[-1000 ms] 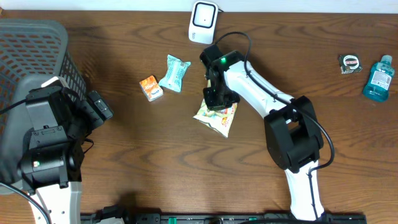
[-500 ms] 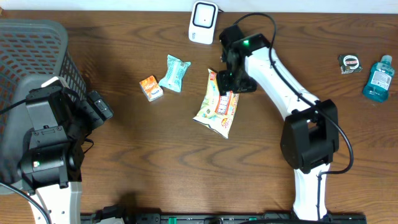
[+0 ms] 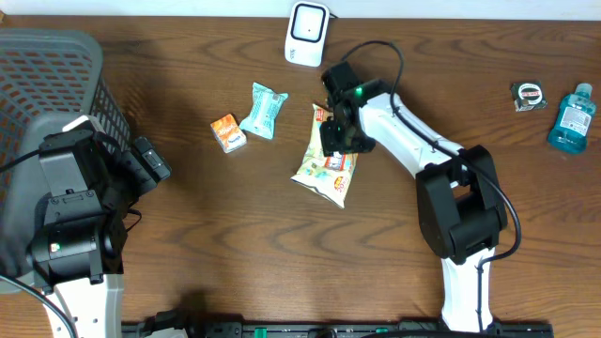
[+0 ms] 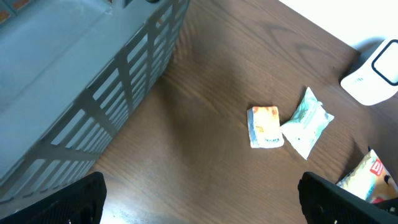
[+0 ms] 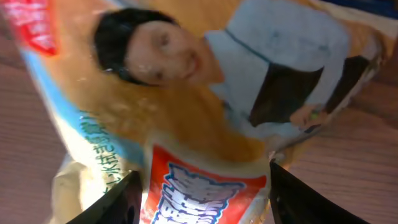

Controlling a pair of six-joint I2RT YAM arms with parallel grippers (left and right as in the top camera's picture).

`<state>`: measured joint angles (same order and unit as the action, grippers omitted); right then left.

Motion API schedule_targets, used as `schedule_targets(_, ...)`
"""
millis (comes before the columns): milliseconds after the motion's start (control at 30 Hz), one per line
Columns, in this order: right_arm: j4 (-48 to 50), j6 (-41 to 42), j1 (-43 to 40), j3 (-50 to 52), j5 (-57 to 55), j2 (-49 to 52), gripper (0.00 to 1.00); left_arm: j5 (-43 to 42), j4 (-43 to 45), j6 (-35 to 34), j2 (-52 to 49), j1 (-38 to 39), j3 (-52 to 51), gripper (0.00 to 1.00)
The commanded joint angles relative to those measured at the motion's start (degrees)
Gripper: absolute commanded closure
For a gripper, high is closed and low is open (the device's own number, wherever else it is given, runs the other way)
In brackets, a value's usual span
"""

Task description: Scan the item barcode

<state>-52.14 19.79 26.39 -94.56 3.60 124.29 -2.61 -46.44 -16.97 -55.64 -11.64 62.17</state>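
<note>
Having let go of the snack bag [image 3: 331, 175] a second before, the right gripper [image 3: 338, 137] had dropped back over it, jaws parted astride the bag lying flat beneath. The scanner [image 3: 307, 33] stood just beyond, so scanning likely awaited a fresh grasp.

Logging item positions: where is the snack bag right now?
Overhead: snack bag mid-table beneath the right gripper, below the white scanner, right of the teal packet.

Shop-checkout mock-up: white scanner [image 3: 308, 33], grey basket [image 3: 56, 66], snack packets [image 3: 262, 110], wooden table [image 3: 235, 235].
</note>
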Motion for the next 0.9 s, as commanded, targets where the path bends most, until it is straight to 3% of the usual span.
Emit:
schedule_targets(0, -0.2, 1.6, 0.6, 1.6, -1.1, -0.8, 0.36, 0.7, 0.0, -0.5, -0.1, -0.3, 0.3, 0.02)
schedule_targets(367, -12.9, 1.6, -1.4, -10.9, -1.9, -4.5, 0.25, 0.7, 0.0, -0.5, -0.1, -0.3, 0.3, 0.02)
schedule_targets(667, -7.2, 8.1, 2.0, -11.8, -2.1, -5.0, 0.22, 0.7, 0.0, -0.5, -0.1, -0.3, 0.3, 0.02)
schedule_targets(867, -5.2, 15.1, 7.5, -11.1, -15.8, -3.4, 0.21, 0.7, 0.0, -0.5, -0.1, -0.3, 0.3, 0.02)
